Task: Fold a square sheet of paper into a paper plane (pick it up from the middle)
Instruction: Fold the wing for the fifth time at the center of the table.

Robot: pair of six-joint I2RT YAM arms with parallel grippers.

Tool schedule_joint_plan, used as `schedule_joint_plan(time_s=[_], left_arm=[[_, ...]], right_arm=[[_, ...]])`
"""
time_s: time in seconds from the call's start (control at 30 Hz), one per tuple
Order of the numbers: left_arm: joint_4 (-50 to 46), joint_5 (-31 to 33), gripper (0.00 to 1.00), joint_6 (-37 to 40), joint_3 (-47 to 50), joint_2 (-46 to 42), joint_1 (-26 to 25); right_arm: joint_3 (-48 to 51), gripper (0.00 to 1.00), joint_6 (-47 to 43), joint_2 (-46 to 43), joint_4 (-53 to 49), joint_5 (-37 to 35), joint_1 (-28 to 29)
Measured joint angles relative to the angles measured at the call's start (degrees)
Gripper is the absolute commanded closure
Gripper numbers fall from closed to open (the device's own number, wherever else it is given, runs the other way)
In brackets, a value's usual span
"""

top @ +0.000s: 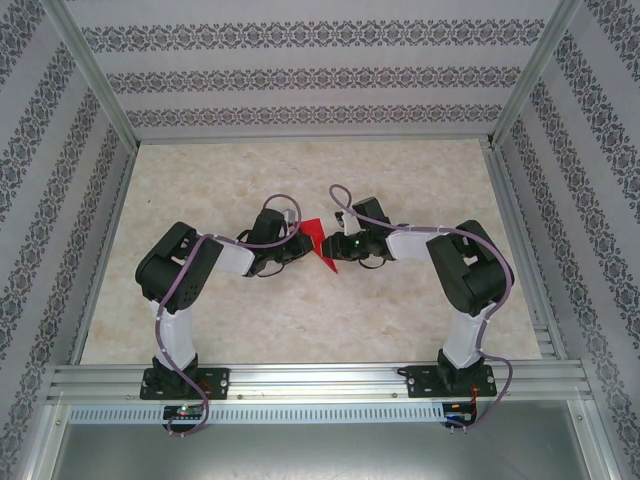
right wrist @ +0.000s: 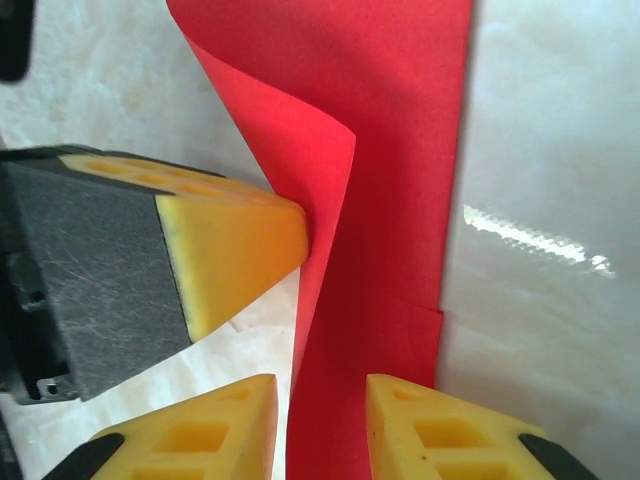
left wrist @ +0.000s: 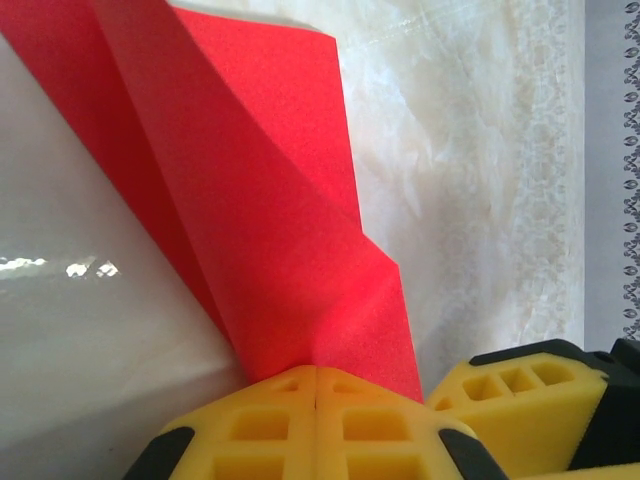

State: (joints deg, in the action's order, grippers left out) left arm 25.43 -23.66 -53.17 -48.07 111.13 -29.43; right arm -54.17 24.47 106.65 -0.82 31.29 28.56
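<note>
A: Where's the red paper (left wrist: 270, 200)?
B: Pinched in the left gripper (left wrist: 315, 375). Its jaws are closed flat together. The paper comes out right at the tips and stands up from there, with diagonal creases across it.
A: Right gripper (right wrist: 320, 388)?
B: Facing the left gripper across the paper, tips nearly nose to nose. Jaws parted a little. The paper runs down through that narrow gap and off the frame bottom. Can't tell whether either pad touches it.
A: Can you see the sheet's full outline?
B: No. From above it's a small red sliver just beside the left gripper, and both wrists cover the rest. Both wrist cameras crop its far end at the frame top.
A: Is it off the table (top: 200, 320)?
B: Looks raised, but the part below the left gripper's tips is hidden. Can't confirm.
A: Other contacts?
B: One left finger (right wrist: 240, 235) sits side-on against the paper's curled edge. A right finger (left wrist: 530, 400) is just beside the left gripper. Its gap to the paper is hard to read.
</note>
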Motion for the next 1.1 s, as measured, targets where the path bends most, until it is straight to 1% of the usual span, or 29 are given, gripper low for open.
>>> schedule_joint_plan(time_s=[0.3, 0.63, 0.87, 0.97, 1.1], left_arm=[[0.0, 0.0, 0.94, -0.3, 0.0, 0.0, 0.0], [-0.1, 0.2, 0.94, -0.7, 0.0, 0.0, 0.0], [-0.1, 0.2, 0.94, -0.9, 0.0, 0.1, 0.0], [-0.1, 0.2, 0.94, -0.9, 0.0, 0.1, 0.0], [-0.2, 0.2, 0.93, -0.9, 0.0, 0.0, 0.0]], right_arm=[[-1.8, 0.71, -2.9, 0.0, -4.6, -5.6, 3.6], [-2.4, 0.71, -6.1, -0.1, -5.0, -16.6, 7.4], [-2.0, 0.63, -7.7, -0.9, -4.4, -25.1, 10.6], [-1.0, 0.63, -8.2, -1.6, -3.7, -27.7, 11.1], [-0.2, 0.62, -8.4, -2.3, -3.5, -29.4, 11.1]])
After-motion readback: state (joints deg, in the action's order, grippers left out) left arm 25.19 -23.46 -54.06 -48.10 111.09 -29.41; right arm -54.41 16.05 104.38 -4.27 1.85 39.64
